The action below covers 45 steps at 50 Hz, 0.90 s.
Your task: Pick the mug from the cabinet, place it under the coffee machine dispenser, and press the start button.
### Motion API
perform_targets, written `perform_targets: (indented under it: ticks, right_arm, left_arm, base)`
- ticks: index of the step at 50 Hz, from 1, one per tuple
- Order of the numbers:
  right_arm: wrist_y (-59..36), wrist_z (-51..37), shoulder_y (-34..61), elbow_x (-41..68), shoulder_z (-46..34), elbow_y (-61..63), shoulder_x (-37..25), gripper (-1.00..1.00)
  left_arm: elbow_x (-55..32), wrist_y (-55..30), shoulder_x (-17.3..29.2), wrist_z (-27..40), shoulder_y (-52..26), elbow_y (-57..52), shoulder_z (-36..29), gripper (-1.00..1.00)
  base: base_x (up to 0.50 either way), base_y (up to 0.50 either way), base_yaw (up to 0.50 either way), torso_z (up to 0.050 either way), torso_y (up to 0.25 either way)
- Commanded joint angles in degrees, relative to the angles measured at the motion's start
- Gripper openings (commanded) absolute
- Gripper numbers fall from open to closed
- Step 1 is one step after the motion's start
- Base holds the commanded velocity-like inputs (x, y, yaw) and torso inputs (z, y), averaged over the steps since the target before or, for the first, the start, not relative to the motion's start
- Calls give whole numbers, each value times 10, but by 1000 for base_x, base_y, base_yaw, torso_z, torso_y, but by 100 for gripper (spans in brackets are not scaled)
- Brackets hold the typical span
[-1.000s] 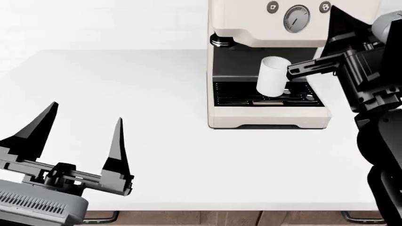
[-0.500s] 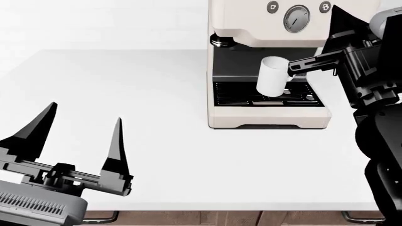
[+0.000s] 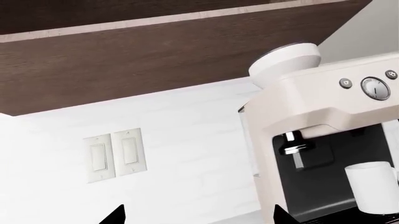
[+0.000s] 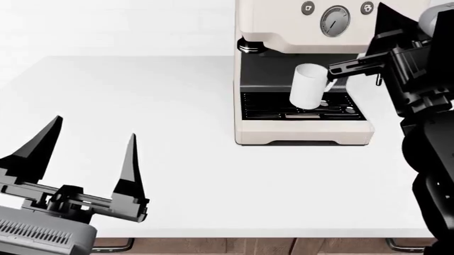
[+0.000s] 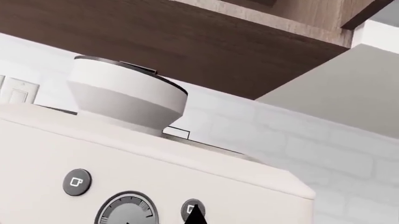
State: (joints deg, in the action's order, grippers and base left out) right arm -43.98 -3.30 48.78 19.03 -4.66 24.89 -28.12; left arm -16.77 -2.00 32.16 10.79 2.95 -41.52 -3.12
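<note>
White mug (image 4: 308, 86) stands upright under the coffee machine dispenser (image 3: 293, 148).

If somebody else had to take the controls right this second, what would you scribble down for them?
Left gripper: open, empty, hovering low over the white counter, away from the machine.
Right gripper: up beside the mug; whether it is open or shut cannot be told. Its wrist camera looks at the machine's front panel, a dark fingertip just below a round cup button.
The mug stands upright on the slotted drip tray, in the black recess under the coffee machine dispenser.
Done: mug fetched and placed.
Left: press the start button; which of the two cup buttons that is, I cannot tell.
</note>
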Motion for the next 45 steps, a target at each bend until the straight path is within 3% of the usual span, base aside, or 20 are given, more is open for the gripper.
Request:
perform_targets:
  ticks: [1,45]
  right_arm:
    - [7,-1,4,-6,-9,-20,4,-100]
    - [11,-3,23,-10,-22,-60,5,-100]
  left_arm:
    - [-1,3,2,2,4,-2,2,100]
    - [-3,8,8,8,14,-7,6,100]
  base:
    - [0,0,0,0,0]
    - [0,0,0,0,0]
